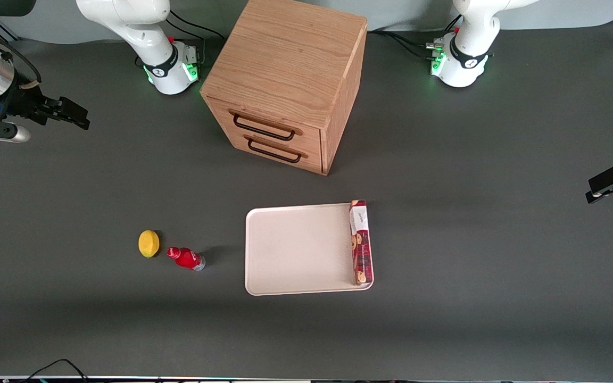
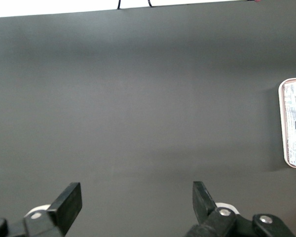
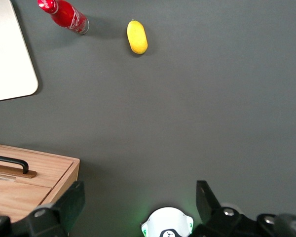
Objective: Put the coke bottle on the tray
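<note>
The coke bottle [image 1: 185,258] stands on the dark table beside the yellow lemon [image 1: 149,243], apart from the tray; it also shows in the right wrist view [image 3: 64,15]. The cream-white tray [image 1: 296,250] lies flat nearer the table's middle, and one corner of it shows in the right wrist view [image 3: 10,59]. My right gripper [image 1: 79,118] hangs high at the working arm's end of the table, farther from the front camera than the bottle and well away from it. In the right wrist view the gripper [image 3: 138,197] has its fingers spread wide with nothing between them.
A long red cookie box [image 1: 361,242] lies on the tray along its edge toward the parked arm. A wooden two-drawer cabinet [image 1: 290,80] stands farther from the front camera than the tray. The lemon [image 3: 137,36] lies beside the bottle.
</note>
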